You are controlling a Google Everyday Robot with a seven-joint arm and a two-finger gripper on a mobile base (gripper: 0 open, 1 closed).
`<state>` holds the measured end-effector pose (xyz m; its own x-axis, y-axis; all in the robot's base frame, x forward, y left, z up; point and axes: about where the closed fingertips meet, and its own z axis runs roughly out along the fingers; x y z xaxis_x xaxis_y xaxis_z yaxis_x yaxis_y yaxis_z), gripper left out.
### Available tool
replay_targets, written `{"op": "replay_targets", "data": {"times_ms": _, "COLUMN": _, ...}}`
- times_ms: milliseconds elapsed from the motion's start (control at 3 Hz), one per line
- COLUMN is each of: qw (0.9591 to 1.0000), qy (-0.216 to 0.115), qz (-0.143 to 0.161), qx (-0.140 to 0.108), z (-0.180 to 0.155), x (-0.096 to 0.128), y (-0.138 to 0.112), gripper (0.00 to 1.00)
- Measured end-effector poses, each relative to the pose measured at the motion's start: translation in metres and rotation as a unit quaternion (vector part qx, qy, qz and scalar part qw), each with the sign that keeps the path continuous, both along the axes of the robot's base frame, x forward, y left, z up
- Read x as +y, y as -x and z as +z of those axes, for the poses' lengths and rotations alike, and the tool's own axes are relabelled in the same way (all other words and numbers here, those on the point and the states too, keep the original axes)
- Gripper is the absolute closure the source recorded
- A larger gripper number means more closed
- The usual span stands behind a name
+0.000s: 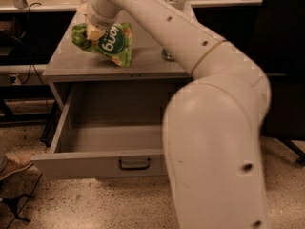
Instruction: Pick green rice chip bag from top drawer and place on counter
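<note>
My arm (214, 142) is filling the near right. Beside it the top drawer (71, 165) is standing pulled out, its handle (134, 163) facing front. Farther back, my gripper (94, 32) is pinching the green rice chip bag (112, 44) at its left end. It is holding the bag tilted over the counter (62, 67); contact with the surface is unclear.

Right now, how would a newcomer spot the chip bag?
Find the grey counter above the open top drawer. Over its left half the gripper clutches the green rice chip bag: crinkly light green, dark circle, white lettering, unlike the half-hidden can.
</note>
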<state>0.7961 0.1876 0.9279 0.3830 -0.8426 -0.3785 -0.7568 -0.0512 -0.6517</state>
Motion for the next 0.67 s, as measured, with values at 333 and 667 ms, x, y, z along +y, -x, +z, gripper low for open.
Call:
{"op": "replay_targets", "data": {"times_ms": 333, "qw": 0.9997, "qy": 0.017, "qz": -0.017, "qx": 0.010, "z": -0.011, "x": 0.010, "y": -0.022, "gripper": 0.75}}
{"op": "replay_targets", "data": {"times_ms": 667, "qw": 0.9988, "qy": 0.027, "qz": -0.034, "qx": 0.021, "z": -0.022, "x": 0.014, "y": -0.036, "gripper": 0.52}}
